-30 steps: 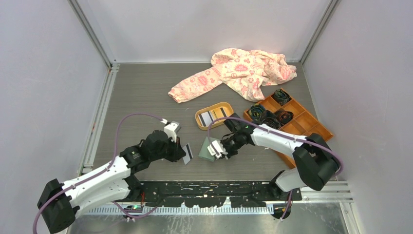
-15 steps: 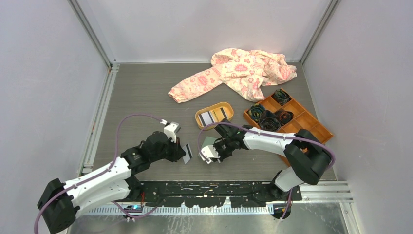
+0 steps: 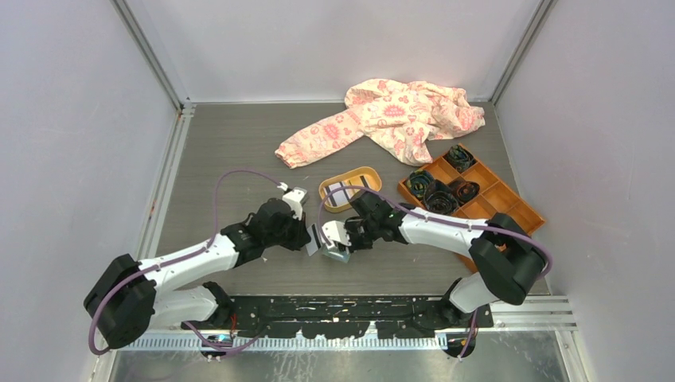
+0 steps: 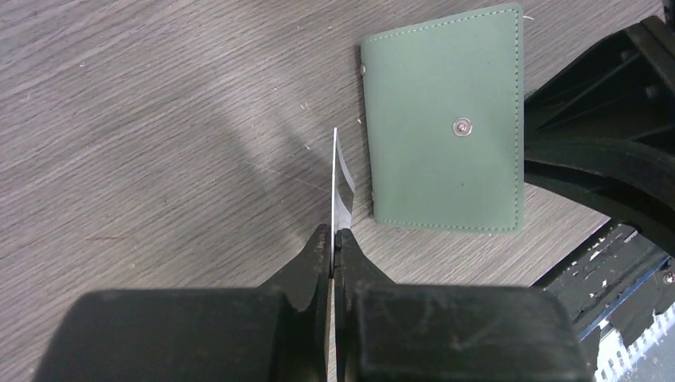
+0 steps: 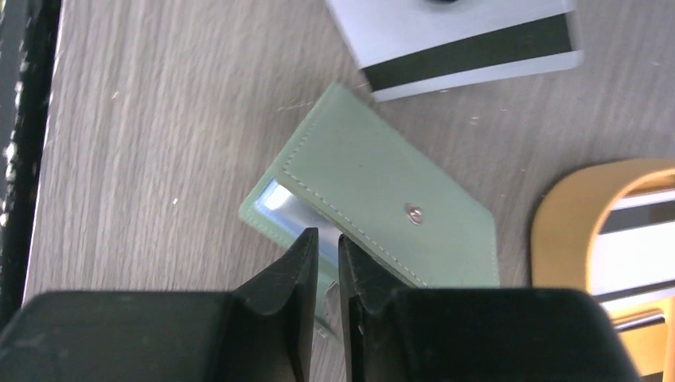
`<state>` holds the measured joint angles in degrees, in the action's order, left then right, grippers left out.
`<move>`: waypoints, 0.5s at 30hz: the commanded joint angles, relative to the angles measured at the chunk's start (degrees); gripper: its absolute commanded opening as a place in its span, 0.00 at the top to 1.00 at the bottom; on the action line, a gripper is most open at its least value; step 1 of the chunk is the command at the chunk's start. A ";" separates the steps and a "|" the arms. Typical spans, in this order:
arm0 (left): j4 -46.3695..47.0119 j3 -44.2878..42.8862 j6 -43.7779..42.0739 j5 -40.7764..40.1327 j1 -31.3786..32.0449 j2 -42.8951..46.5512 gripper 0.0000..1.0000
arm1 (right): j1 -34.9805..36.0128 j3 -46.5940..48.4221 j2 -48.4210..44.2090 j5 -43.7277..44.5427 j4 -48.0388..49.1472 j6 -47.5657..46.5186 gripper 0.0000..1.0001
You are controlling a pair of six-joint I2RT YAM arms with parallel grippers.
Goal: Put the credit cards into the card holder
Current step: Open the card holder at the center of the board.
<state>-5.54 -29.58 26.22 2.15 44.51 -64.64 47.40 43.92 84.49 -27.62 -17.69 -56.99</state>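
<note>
Left gripper clamps 1 credit card just beside card holder; right gripper sits open at its ajar flap. Align with slot next.

Bright, even overhead light; soft shadows; sharp.

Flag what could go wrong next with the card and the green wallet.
1. The pale green stitched folding wallet lies almost closed on the grey wood-grain table, so the thin white dark-striped card pinched edge-on in the left gripper may butt its cover and bend or slip.
2. The right gripper sits close beside the left one at the wallet; they could collide.
</note>
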 commanded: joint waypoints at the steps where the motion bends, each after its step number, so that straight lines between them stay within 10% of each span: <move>1: 2.65 -1.81 -1.97 0.91 -0.54 -1.39 1.00 | -0.82 3.37 0.69 1.70 11.59 16.46 0.77; 15: -12.36 3.80 7.66 -2.61 -0.65 19.19 1.00 | -2.42 13.59 13.42 8.83 13.55 47.89 0.70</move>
<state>-12.27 -26.11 30.15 -1.48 44.12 -51.62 44.99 52.05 95.09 -20.86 -4.84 -20.32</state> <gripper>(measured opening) 0.008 0.298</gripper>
